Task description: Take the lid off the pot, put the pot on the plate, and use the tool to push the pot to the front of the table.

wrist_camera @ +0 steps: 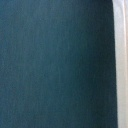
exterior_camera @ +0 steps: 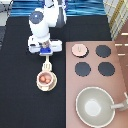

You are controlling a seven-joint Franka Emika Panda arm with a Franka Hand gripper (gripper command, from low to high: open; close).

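Note:
My gripper [exterior_camera: 45,53] hangs over the black table [exterior_camera: 20,100] in the exterior view's upper left, shut on the cream-white tool [exterior_camera: 47,64]. The tool points toward the view's bottom, and its head meets the top rim of the pot [exterior_camera: 44,78]. That small pot has reddish contents, is uncovered, and sits on the tan plate [exterior_camera: 46,88]. The pale-pink lid [exterior_camera: 78,49] lies apart on the stove counter, to the right of my gripper in the exterior view. The wrist view shows only a dark surface with a pale strip along one edge.
The pinkish-brown stove counter [exterior_camera: 116,82] fills the exterior view's right side and carries four black burners [exterior_camera: 82,68]. A large grey sink [exterior_camera: 95,106] with a faucet stands at its bottom. Blue cloth lies behind the robot at the top.

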